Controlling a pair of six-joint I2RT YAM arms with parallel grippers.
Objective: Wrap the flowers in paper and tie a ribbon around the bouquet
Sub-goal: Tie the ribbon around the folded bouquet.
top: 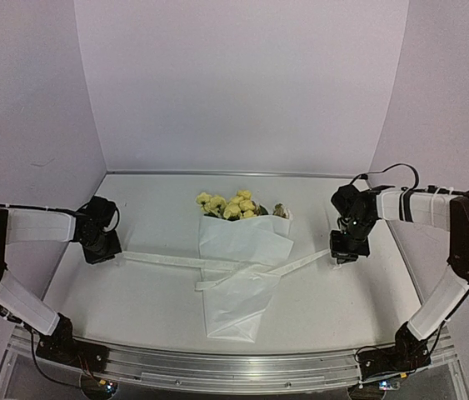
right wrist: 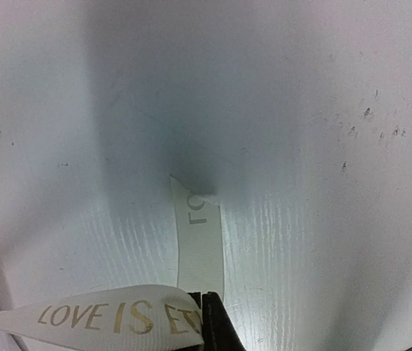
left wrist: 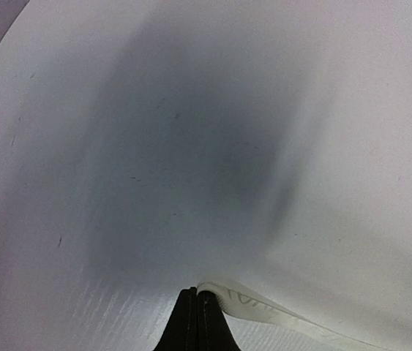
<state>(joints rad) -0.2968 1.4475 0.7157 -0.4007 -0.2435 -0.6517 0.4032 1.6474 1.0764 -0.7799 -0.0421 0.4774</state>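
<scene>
The bouquet lies mid-table: yellow flowers (top: pixel 230 205) stick out of the top of a white paper (top: pixel 241 283) cone. The cream ribbon (top: pixel 163 260) runs across the cone's waist, crossed there, with its ends stretched out to both sides. My left gripper (top: pixel 105 252) is shut on the ribbon's left end (left wrist: pixel 264 311), close above the table. My right gripper (top: pixel 344 252) is shut on the right end; in the right wrist view the ribbon (right wrist: pixel 118 318) with gold lettering loops at the fingertips (right wrist: pixel 216 311) and a short tail (right wrist: pixel 200 245) lies flat on the table.
A white table (top: pixel 142 308) with purple walls behind and at both sides. A metal rail (top: pixel 234 367) runs along the near edge between the arm bases. The table's right edge lies close beside the right gripper.
</scene>
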